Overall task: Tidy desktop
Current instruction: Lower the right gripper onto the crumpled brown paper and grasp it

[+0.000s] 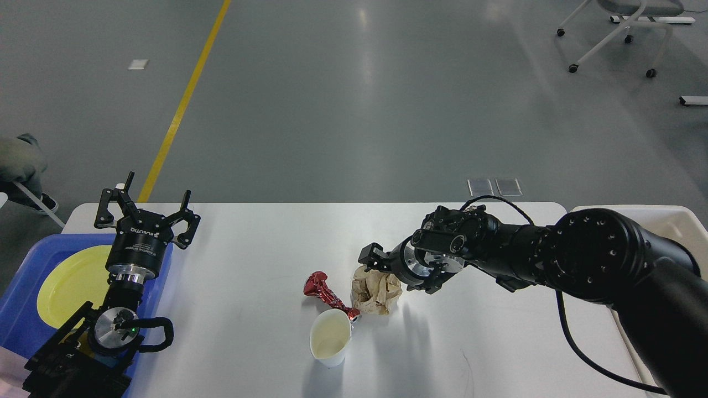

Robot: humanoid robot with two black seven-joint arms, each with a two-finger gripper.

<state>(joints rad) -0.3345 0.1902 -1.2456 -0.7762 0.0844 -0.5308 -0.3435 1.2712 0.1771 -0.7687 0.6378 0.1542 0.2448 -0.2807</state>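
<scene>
The white desktop (249, 249) carries a crumpled brown paper ball (371, 294), a twisted red foil wrapper (323, 290) and an upright white paper cup (330, 338) close together near the middle front. My right gripper (395, 274) is low over the paper ball's far right side, its fingers spread to either side of the paper's top; whether they touch it I cannot tell. My left gripper (146, 202) is open and empty, pointing away over the table's left end.
A blue tray (22, 301) with a yellow plate (69, 282) sits at the left edge, partly under my left arm. A cream bin (683, 221) stands at the right edge, mostly hidden by my right arm. A chair (619, 22) stands on the floor beyond.
</scene>
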